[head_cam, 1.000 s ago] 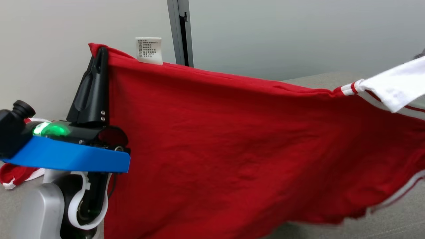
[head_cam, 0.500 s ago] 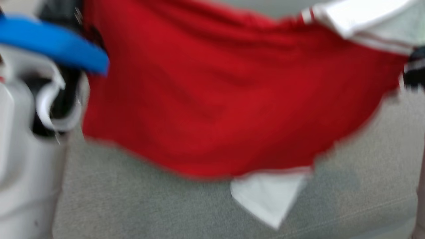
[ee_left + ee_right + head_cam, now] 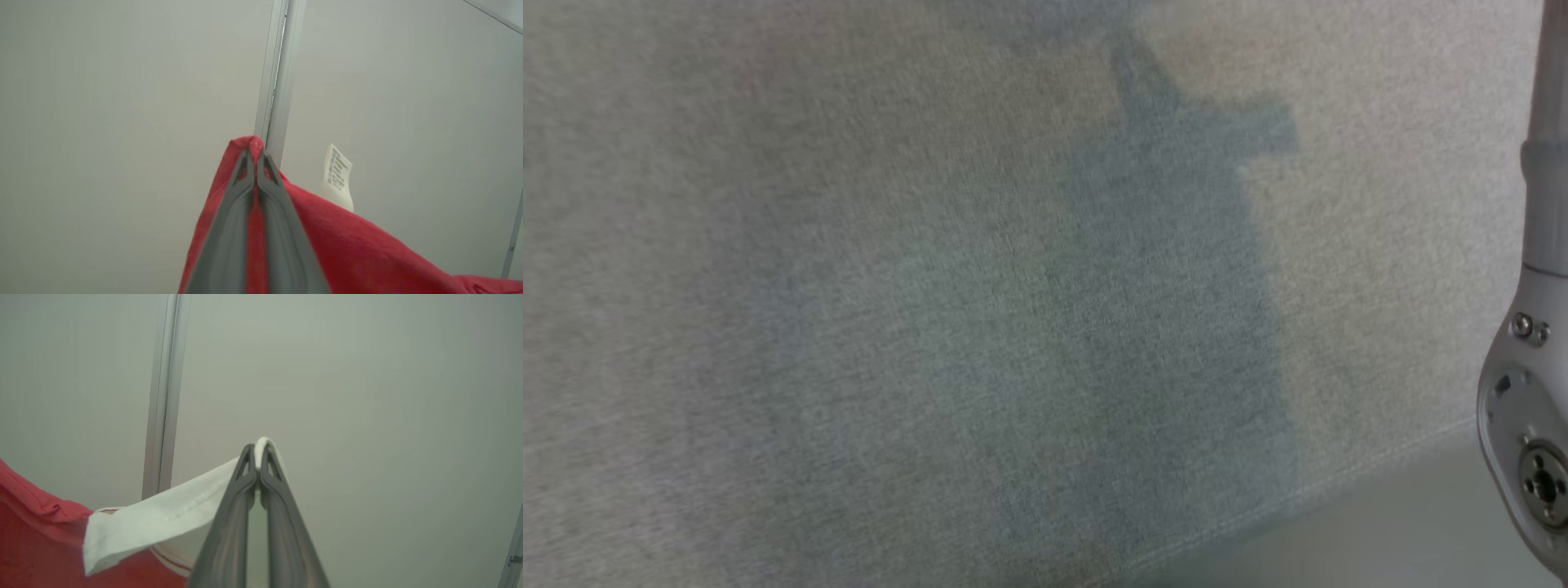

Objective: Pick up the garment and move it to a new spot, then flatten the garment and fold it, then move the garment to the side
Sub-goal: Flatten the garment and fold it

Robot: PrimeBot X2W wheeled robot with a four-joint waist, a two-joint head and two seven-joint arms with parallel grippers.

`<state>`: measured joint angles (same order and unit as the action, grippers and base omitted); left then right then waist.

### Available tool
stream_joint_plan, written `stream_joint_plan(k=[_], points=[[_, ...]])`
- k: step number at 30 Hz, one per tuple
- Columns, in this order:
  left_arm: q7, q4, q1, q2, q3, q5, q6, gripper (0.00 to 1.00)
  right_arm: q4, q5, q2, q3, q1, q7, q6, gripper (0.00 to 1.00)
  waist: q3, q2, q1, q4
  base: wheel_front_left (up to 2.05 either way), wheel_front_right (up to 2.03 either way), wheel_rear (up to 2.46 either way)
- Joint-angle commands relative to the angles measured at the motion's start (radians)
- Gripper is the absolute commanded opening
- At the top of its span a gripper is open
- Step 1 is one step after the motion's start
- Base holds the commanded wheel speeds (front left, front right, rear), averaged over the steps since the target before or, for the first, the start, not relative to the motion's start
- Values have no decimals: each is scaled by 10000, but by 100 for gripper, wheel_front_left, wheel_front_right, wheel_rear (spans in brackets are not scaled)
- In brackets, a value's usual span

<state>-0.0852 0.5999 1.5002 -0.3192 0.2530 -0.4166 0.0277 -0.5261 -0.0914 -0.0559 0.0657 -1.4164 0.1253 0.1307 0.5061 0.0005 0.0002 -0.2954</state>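
1. The red cloth garment (image 3: 347,245) with white trim hangs in the air before a pale wall, held up at both ends by my grippers.
2. My left gripper (image 3: 256,157) is clamped tight on its red corner, with a white care label (image 3: 338,177) standing up just beside it.
3. My right gripper (image 3: 257,451) pinches the white band at the other end.
4. Below, my head camera looks at a grey woven surface (image 3: 768,327) crossed by a shadow, with my pale right forearm (image 3: 1531,392) at its edge.
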Motion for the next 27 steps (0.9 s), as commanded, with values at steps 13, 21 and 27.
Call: stream_joint_plan(k=[13, 21, 27], points=[[-1568, 2343, -409, 447, 80, -333, -881, 0, -922, -2022, 30, -1496, 1163, 1414, 1, 0, 2006, -5, -2, 326, 0, 0, 0], [-1794, 1703, -2465, 575, -138, -830, -1282, 0, 1359, -1820, 41, -1126, 3957, 1409, 3, 0, 1388, -5, -2, 724, 0, 0, 0], [-1806, 27, -5069, 821, -748, -997, -1227, 0, 2754, -2078, -172, -934, 6513, 1409, 3, 0, 431, -5, -2, 1072, 0, 0, 0]])
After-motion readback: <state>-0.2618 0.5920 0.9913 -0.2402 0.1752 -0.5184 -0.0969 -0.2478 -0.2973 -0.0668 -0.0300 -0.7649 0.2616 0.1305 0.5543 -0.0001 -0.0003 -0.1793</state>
